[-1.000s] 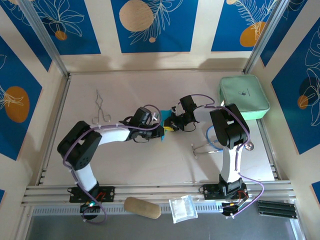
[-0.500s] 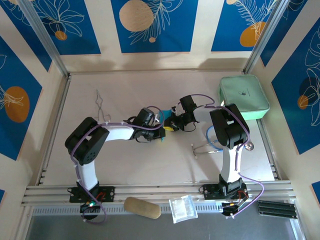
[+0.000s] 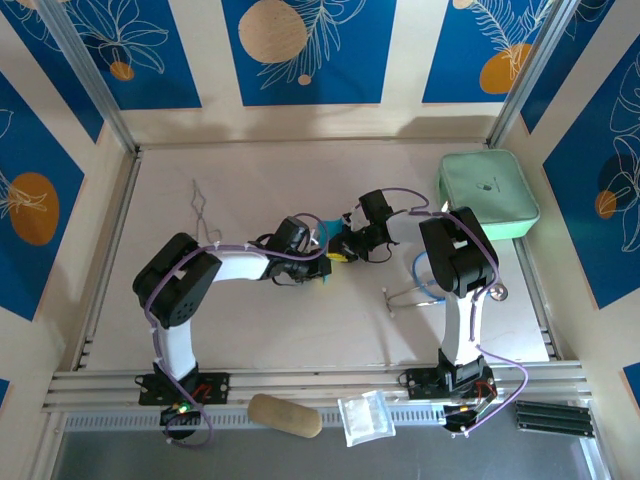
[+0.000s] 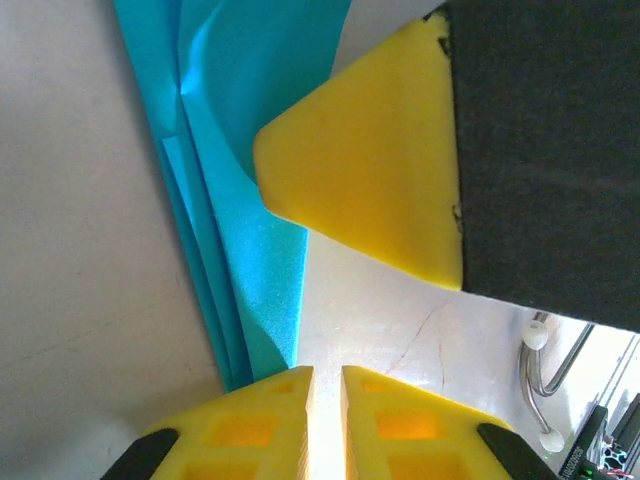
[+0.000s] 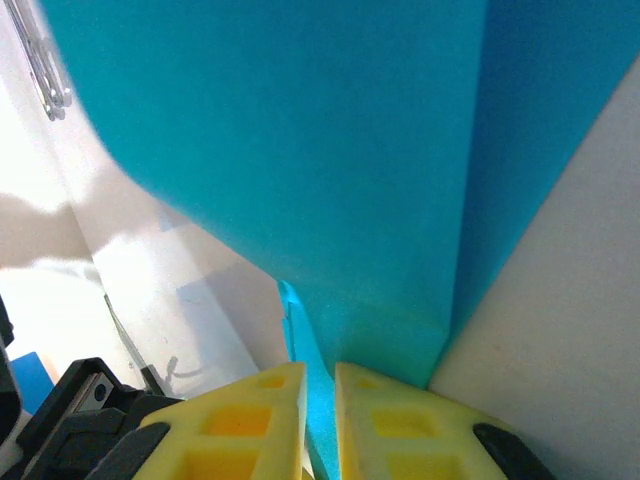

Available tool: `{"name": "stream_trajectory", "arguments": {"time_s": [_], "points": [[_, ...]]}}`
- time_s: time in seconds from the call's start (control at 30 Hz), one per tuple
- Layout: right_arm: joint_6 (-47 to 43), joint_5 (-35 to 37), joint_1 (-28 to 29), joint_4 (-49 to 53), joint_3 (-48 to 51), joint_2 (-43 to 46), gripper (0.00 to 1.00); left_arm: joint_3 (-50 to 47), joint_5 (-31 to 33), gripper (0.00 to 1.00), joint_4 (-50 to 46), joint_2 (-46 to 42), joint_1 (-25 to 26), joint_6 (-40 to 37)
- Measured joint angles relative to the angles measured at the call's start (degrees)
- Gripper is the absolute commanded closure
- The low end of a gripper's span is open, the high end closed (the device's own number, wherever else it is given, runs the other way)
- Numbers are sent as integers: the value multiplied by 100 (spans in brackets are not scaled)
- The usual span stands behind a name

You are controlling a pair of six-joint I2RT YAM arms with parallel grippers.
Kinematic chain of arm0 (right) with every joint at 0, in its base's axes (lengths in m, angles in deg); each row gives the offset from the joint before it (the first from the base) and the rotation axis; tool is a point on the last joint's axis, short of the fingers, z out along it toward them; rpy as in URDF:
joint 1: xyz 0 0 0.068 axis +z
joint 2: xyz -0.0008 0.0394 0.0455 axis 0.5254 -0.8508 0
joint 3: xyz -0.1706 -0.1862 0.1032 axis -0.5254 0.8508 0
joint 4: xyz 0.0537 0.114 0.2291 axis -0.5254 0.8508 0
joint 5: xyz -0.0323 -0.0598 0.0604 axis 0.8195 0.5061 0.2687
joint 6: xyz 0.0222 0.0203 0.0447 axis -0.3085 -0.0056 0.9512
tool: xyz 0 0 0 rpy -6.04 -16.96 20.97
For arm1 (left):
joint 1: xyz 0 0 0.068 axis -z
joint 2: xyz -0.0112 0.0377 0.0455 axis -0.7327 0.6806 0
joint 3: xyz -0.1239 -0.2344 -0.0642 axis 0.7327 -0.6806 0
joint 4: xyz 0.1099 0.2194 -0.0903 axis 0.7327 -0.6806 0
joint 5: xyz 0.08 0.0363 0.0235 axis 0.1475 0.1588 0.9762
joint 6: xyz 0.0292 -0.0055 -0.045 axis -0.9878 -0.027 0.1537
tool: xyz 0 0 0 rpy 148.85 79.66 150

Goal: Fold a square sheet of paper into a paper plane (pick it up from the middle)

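Note:
The square sheet of paper (image 3: 327,224) is teal-blue and folded into a narrow, layered shape with creases; it lies at mid table between both grippers. Whether it forms a paper plane I cannot tell. In the left wrist view the paper (image 4: 250,120) runs down the left side, one edge under my left finger. My left gripper (image 4: 322,372) (image 3: 320,252) is shut to a thin slit with bare table showing through it. The right gripper's yellow fingertips pinch the paper. My right gripper (image 5: 318,368) (image 3: 340,250) is shut on a raised fold of the paper (image 5: 300,150).
A mint-green pouch (image 3: 487,195) sits at the back right. Metal forceps (image 3: 200,222) lie at the left. A metal tool with a blue loop (image 3: 425,285) lies right of the grippers. A wooden piece (image 3: 285,415) and a clear bag (image 3: 365,415) rest on the front rail.
The left arm's elbow has shifted slightly right, and its wrist has dropped a little. The right arm has stayed put.

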Motion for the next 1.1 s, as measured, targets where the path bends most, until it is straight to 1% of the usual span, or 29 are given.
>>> {"name": "stream_trajectory", "arguments": {"time_s": [0.63, 1.1], "points": [[-87, 142, 59, 372, -236, -74, 82, -81, 42, 93, 74, 39, 0, 90], [-160, 289, 122, 702, -452, -146, 83, -225, 114, 94, 278, 39, 7, 111]]}}
